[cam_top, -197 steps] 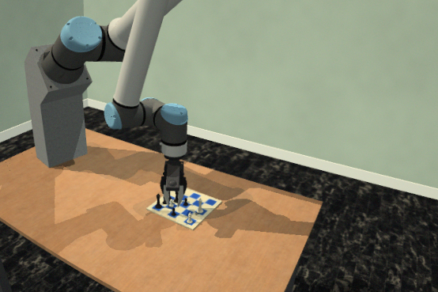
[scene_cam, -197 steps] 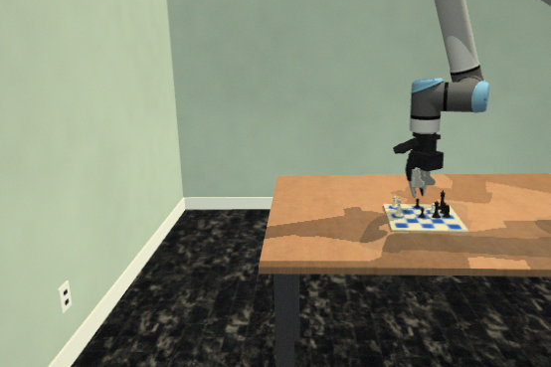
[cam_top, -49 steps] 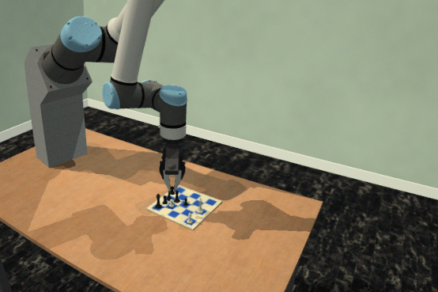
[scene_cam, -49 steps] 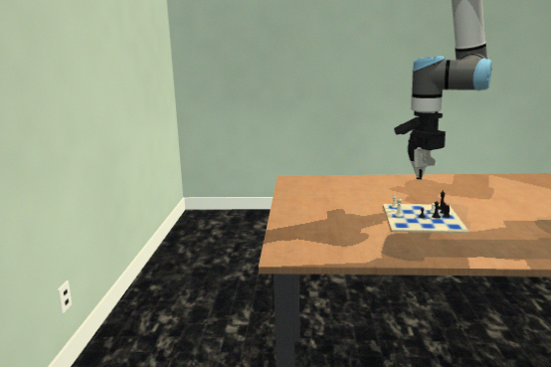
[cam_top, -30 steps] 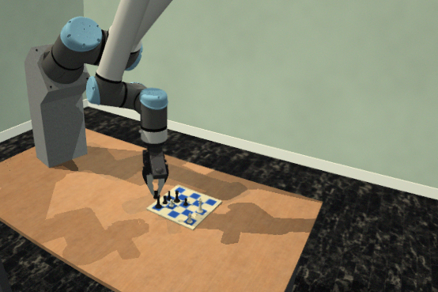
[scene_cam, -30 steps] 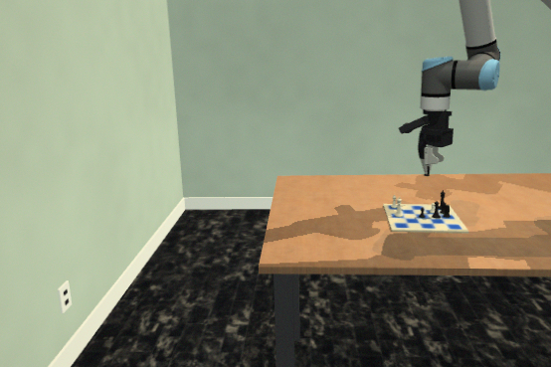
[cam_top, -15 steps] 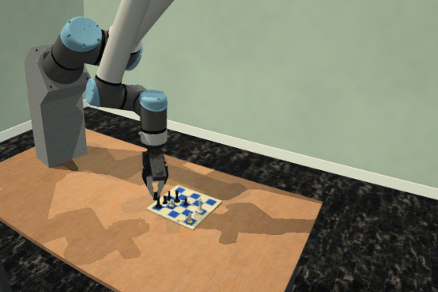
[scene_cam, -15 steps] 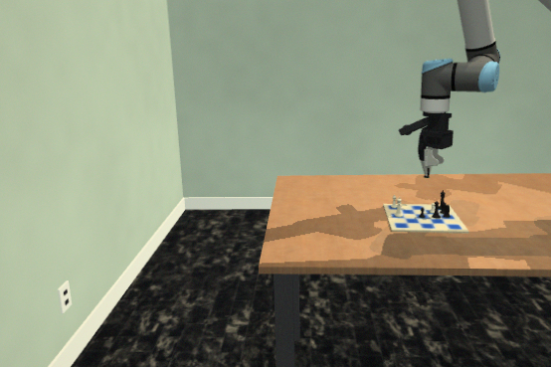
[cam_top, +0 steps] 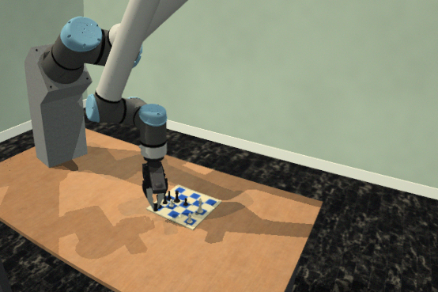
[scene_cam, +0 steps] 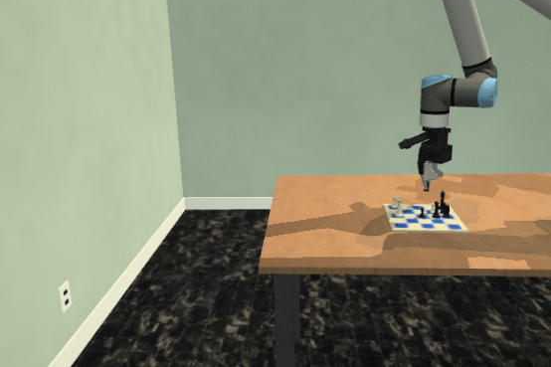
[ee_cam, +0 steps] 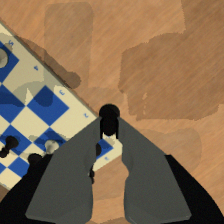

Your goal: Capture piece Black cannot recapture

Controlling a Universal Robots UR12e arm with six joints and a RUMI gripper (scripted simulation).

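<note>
My gripper (cam_top: 154, 206) is shut on a small black piece with a round head (ee_cam: 109, 120). It holds the piece upright just past the corner of the blue-and-cream chessboard (cam_top: 183, 206), low over the bare wood. I cannot tell if the piece touches the table. The gripper also shows in the exterior view (scene_cam: 427, 186), behind the board (scene_cam: 425, 218). On the board stand black pieces (cam_top: 176, 195) (cam_top: 186, 202) and white pieces (cam_top: 200, 206) (cam_top: 190, 218). In the wrist view, the board (ee_cam: 35, 125) lies to the left of the fingers, which hide some of its pieces.
The wooden table (cam_top: 158, 225) extends on all sides of the board. The grey robot pedestal (cam_top: 55, 107) stands at the table's far left corner. The table's edge (scene_cam: 398, 269) runs in front of the board.
</note>
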